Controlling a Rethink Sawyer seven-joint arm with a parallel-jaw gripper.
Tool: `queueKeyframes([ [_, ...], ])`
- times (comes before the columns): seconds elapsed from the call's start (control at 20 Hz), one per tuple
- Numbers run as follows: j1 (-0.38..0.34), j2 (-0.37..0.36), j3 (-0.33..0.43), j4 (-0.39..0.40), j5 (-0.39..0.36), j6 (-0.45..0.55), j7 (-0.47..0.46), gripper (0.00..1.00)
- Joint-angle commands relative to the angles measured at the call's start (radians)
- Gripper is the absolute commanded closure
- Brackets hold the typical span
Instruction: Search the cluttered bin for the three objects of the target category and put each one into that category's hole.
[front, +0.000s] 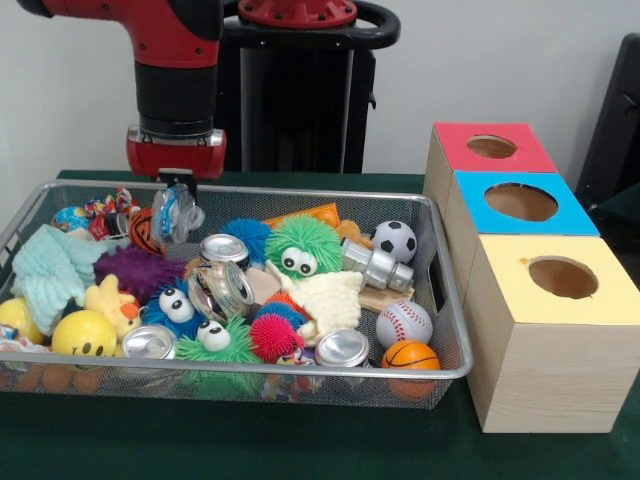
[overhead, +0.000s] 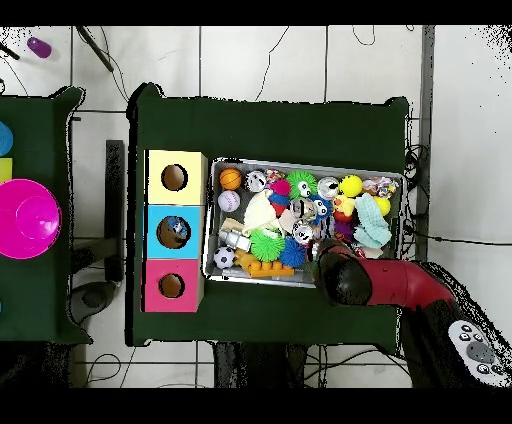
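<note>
The silver mesh bin (front: 300, 372) is full of toys. My gripper (front: 181, 198) hangs over its back left part and is shut on the top of a clear wrinkly plastic bottle (front: 176, 220), which dangles just above the toys. Another clear bottle (front: 221, 291) lies on its side in the middle of the bin. The blue-topped box's hole (front: 521, 201) is to the right of the bin, between the red and yellow boxes. In the overhead view the arm (overhead: 345, 278) covers the gripper, and something pale shows inside the blue hole (overhead: 172, 232).
Silver cans (front: 225, 248) (front: 150, 342) (front: 342, 348), a grey metal flask (front: 375, 265), furry googly-eyed balls, small sports balls and a yellow smiley ball (front: 84, 333) crowd the bin. The red-topped box (front: 492, 147) and yellow-topped box (front: 563, 277) flank the blue one.
</note>
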Motion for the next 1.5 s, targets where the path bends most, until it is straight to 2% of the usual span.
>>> queueKeyframes([
  [0.05,-0.016,-0.038,0.112,0.049,0.005,0.091,-0.047,1.0],
  [0.35,0.028,-0.083,0.09,0.087,0.021,0.071,0.025,1.0],
  [0.65,0.14,-0.166,-0.005,0.116,0.068,0.109,0.136,1.0],
  [0.85,0.174,-0.208,-0.027,0.129,0.127,0.182,0.14,1.0],
  [1.2,0.281,-0.265,-0.104,0.108,0.229,0.343,0.19,1.0],
  [1.5,0.366,-0.286,-0.17,0.092,0.261,0.392,0.247,1.0],
])
